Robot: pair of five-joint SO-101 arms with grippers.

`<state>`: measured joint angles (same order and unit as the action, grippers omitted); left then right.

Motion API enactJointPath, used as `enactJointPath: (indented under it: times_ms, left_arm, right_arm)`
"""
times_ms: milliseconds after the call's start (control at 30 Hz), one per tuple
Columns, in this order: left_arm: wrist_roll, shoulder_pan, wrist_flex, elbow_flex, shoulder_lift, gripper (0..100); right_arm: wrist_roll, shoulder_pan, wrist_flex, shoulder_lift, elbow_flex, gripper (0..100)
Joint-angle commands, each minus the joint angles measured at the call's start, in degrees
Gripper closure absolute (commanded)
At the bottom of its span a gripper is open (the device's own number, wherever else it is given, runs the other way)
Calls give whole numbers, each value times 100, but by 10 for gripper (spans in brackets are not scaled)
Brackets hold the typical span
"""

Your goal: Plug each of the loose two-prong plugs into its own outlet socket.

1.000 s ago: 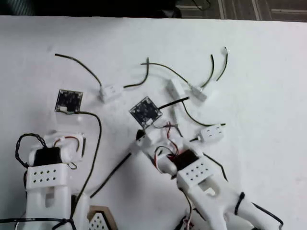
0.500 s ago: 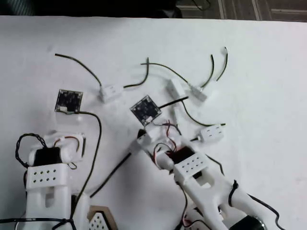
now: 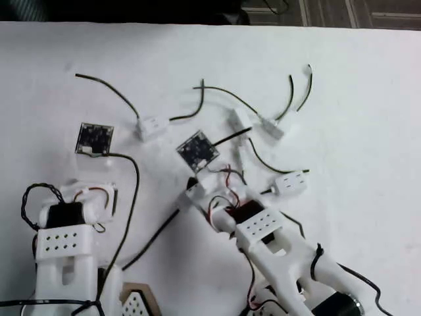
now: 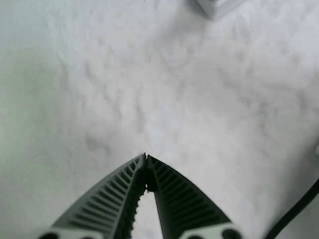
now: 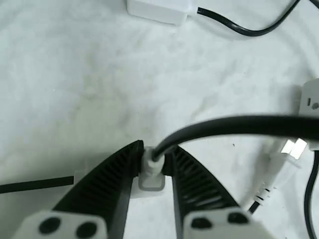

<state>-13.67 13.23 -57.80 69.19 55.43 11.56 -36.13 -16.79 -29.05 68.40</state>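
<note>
My right gripper (image 5: 151, 158) is shut on a small white plug (image 5: 149, 172) with a thick black cable (image 5: 234, 127); in the high view this gripper (image 3: 196, 191) sits just below a black square camera board (image 3: 197, 150). A second black camera board lies at the left. Loose white outlet sockets on thin cords lie at the centre-left (image 3: 151, 126), the upper right (image 3: 272, 128) and the right (image 3: 291, 182). Another plug with bare metal prongs (image 5: 294, 148) lies close beside the right gripper. My left gripper (image 4: 145, 160) is shut on nothing, above bare table near the front left.
Black cords (image 3: 135, 181) loop across the white table (image 3: 368, 99) between the two arms and around the plugs. A white outlet socket (image 5: 157, 10) lies ahead of the right gripper. The far edge of the table runs along the top of the high view.
The right arm has moved slightly left with the plug in its grip; the central black camera board and nearby cord shifted a little. The left arm has stayed still.
</note>
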Motion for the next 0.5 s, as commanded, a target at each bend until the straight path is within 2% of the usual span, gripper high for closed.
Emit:
enactJointPath:
  times_ms: [0,467]
  left_arm:
    - [18,13,97,-229,101,973]
    - [18,40,97,-229,101,973]
  right_arm:
    - [-35,-189,-189,22,-26,982]
    - [-35,-154,-892,31,9,982]
